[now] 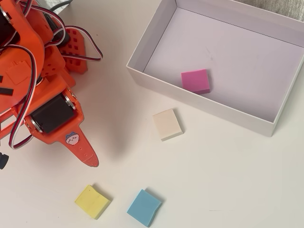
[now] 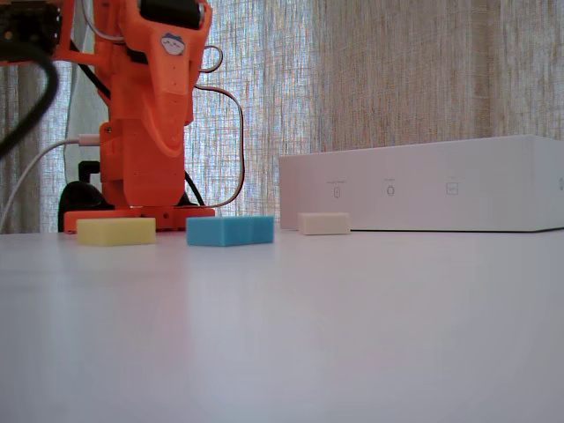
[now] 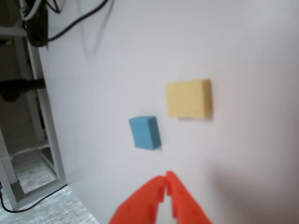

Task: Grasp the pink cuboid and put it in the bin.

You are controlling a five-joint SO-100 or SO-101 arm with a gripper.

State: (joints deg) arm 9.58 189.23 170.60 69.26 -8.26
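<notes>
Your orange two-finger gripper (image 3: 166,179) is clenched on nothing. The matte magenta-pink square block (image 1: 195,80) already lies inside the shallow white cardboard bin (image 1: 199,100), well beyond the fingertips.

Matte foam-like pink cuboid (image 1: 195,80) lies in the smooth white cardboard bin (image 1: 204,105).

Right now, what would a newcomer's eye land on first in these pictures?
The big orange arm fills the left of the overhead view, its jaws shut and empty. Next comes the pink block lying inside the white box, while cream, yellow and blue blocks sit outside on the table.
</notes>
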